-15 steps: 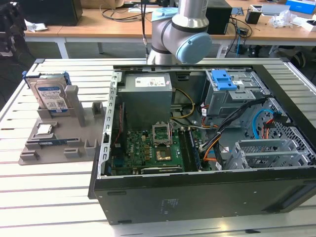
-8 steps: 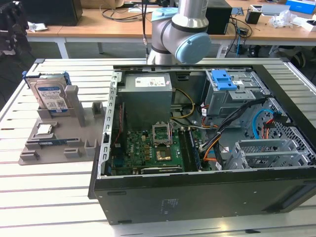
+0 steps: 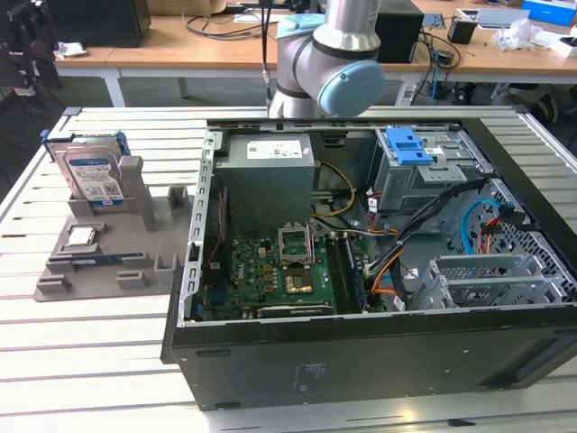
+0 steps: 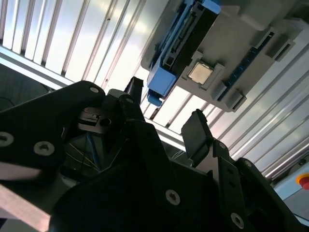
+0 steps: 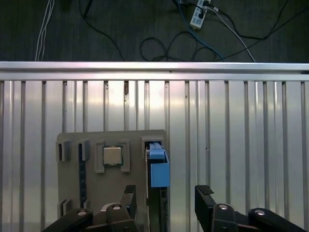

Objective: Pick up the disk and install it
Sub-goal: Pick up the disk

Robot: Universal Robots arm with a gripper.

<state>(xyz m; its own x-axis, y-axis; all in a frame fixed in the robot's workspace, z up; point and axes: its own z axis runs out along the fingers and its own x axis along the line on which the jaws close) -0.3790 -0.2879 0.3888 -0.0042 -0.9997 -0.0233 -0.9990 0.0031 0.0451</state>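
Observation:
The disk (image 3: 90, 171) stands on edge in a slot of the grey holder (image 3: 108, 262) at the exterior view's left, its white-and-blue label facing out and a blue frame round its edges. In the first wrist view I see the disk (image 5: 157, 169) edge-on from high above, its blue end in line with the gap of my gripper (image 5: 166, 195). The gripper is open and holds nothing, well clear of the disk. In the second wrist view the disk (image 4: 178, 48) lies beyond the gripper (image 4: 166, 111), whose black fingers (image 4: 195, 128) are spread apart.
An open computer case (image 3: 361, 271) takes up the middle and right of the slatted metal table (image 3: 108, 361), with a blue bracket (image 3: 410, 144) on its drive cage. A small square chip (image 5: 112, 155) rests in the grey holder (image 5: 96, 193). The table's edge (image 5: 154, 65) borders cabled floor.

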